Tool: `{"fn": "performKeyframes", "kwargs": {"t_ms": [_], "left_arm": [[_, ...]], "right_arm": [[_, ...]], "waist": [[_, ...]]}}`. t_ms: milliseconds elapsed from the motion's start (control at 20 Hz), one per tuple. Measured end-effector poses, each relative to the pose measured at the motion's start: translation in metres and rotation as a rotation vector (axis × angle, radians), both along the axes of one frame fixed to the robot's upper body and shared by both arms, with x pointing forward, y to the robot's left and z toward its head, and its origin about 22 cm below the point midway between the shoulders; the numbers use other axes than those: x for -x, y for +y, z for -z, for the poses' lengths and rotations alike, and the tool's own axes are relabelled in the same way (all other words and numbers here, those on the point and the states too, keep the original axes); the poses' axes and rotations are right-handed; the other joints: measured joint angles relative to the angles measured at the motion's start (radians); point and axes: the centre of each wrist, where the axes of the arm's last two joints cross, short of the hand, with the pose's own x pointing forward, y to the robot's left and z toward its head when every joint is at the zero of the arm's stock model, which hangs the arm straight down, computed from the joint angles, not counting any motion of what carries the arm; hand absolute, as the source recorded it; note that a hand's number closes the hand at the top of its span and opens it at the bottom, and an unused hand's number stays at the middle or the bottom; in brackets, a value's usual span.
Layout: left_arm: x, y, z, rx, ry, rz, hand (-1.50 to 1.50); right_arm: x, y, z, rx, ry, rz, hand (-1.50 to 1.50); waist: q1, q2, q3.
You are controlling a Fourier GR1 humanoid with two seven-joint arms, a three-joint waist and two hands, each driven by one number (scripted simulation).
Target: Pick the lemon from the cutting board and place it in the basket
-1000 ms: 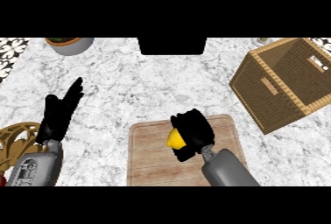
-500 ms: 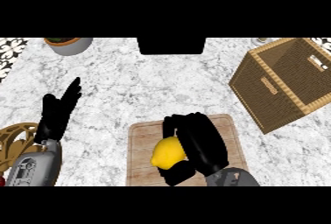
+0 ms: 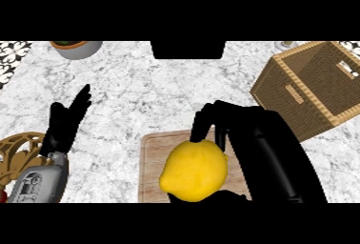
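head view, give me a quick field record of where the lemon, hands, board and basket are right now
lemon: yellow lemon, held above the cutting board
right hand: right hand curled round the lemon
left hand: left hand open, fingers up, resting at the view's left
basket: wicker basket at upper right, nothing visible inside
task state: lemon not yet in basket

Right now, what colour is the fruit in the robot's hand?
Yellow: the lemon, seen in the head view.

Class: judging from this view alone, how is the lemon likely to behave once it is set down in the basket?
The lemon looks smooth and oval, so it will probably roll. It appears stiff, keeping its shape in the right hand. The basket has tall woven walls, which should likely stop it.
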Motion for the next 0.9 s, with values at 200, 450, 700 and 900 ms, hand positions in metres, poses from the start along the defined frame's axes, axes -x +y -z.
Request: {"fn": "performKeyframes", "kwargs": {"t_ms": [200, 450, 700, 900], "left_arm": [[0.002, 0.002, 0.001, 0.0, -0.002, -0.001, 0.0], [0.002, 0.004, 0.001, -0.001, -0.003, 0.0, 0.0], [0.001, 0.003, 0.004, 0.002, -0.009, -0.004, 0.0], [0.0, 0.0, 0.003, 0.001, -0.006, -0.002, 0.0]], "right_arm": [[-0.003, -0.009, -0.041, -0.058, -0.054, 0.013, 1.5], [-0.025, -0.016, -0.08, -0.076, -0.101, 0.061, 1.5], [-0.051, -0.031, -0.097, 0.08, -0.126, 0.174, 1.5], [-0.076, -0.053, -0.106, 0.251, -0.12, 0.29, 1.5]], "waist": [[0.002, 0.001, 0.0], [0.001, 0.002, 0.0], [-0.006, 0.003, -0.001], [-0.004, 0.004, -0.001]]}}
